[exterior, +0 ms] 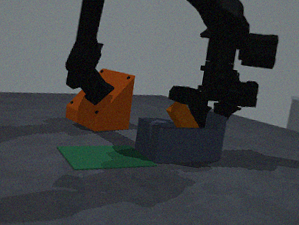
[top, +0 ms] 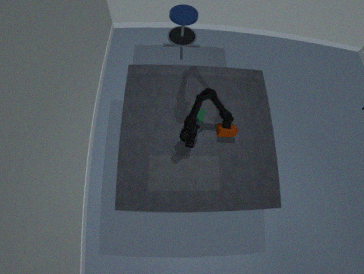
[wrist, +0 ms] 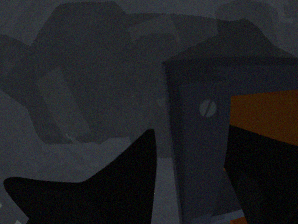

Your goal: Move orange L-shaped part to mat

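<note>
Matte black blocky arm [exterior: 224, 34] on an orange wedge-shaped base [exterior: 105, 103].
</note>
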Robot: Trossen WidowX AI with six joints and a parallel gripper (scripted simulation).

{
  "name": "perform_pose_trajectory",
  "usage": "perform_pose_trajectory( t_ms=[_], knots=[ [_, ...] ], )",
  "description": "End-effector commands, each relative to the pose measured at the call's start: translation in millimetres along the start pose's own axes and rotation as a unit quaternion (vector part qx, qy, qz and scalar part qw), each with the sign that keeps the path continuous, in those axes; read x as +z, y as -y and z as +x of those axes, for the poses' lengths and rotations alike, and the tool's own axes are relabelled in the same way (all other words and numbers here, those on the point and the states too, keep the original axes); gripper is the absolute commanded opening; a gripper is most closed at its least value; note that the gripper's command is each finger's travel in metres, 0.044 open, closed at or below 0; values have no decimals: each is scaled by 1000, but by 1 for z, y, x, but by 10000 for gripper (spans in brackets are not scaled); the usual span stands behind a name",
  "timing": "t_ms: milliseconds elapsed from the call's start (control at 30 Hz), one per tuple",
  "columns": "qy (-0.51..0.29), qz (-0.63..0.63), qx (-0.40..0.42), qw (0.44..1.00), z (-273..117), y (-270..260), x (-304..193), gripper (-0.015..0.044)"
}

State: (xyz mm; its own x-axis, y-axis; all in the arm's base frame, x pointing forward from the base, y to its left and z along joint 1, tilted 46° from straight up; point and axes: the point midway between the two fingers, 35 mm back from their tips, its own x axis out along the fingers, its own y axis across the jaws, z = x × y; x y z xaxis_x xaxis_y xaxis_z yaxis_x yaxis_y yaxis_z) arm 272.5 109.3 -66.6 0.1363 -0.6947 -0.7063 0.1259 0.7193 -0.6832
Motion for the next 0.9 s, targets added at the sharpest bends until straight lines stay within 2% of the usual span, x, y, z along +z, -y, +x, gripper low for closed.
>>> perform_pose_trajectory(
  t_ms=[0,333,567,867],
  knots=[
    [0,0,-1,1000,-2,-2,0,180],
    [1,-3,-4,1000,-19,-10,1,180],
    [0,-3,-3,1000,-105,0,0,180],
    [9,-7,1,1000,-105,-3,1,180]
  ],
)
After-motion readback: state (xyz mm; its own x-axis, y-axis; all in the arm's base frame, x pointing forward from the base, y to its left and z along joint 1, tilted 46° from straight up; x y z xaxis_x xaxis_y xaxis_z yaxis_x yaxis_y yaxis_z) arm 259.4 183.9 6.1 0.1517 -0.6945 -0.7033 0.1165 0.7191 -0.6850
